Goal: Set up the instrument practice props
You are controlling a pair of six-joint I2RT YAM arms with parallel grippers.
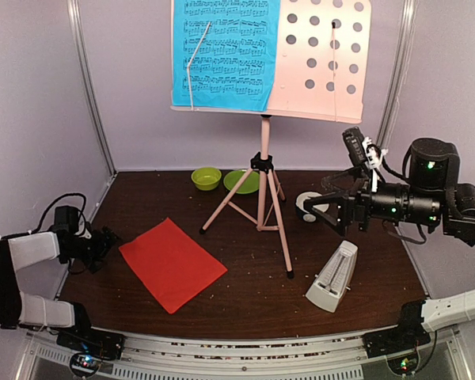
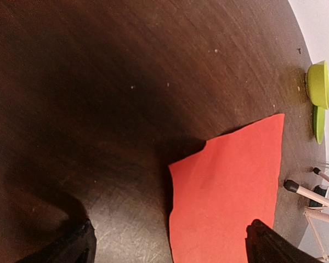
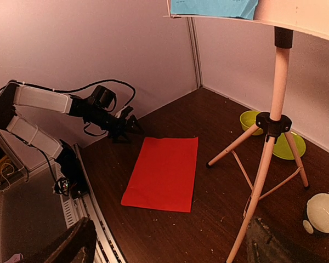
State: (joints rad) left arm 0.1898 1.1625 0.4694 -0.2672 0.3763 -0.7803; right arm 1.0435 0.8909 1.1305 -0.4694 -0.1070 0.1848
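Red paper is catching the eye first: the red sheet point(image 1: 172, 264) is lying flat on the dark wooden bench point(image 1: 245, 309), left of the tripod legs and towards the near-left side. The left tool point(image 1: 108, 241) is hovering low just beside the sheet's left corner, its jaws spread wide and pinching nothing; in the left wrist view one fingertip is overlapping the sheet's edge, though contact cannot be told. The pale pink music stand point(image 1: 263, 182) is standing upright at the middle of the bench, and the blue sheet point(image 1: 226, 51) is resting on the left half of its perforated desk, leaving the holes of the right half showing. The cream metronome point(image 1: 332, 277) is sitting on the bench at the near right, apart from the stand's front leg. The right tool point(image 1: 334, 212) is hanging in the air above and behind the metronome, pointing left, its jaws standing wide with nothing between them. Behind the tripod, a green bowl point(image 1: 206, 178) and a green plate point(image 1: 241, 182) are sitting side by side, and a white-and-dark bowl point(image 1: 309, 206) is lying to the right of the legs.
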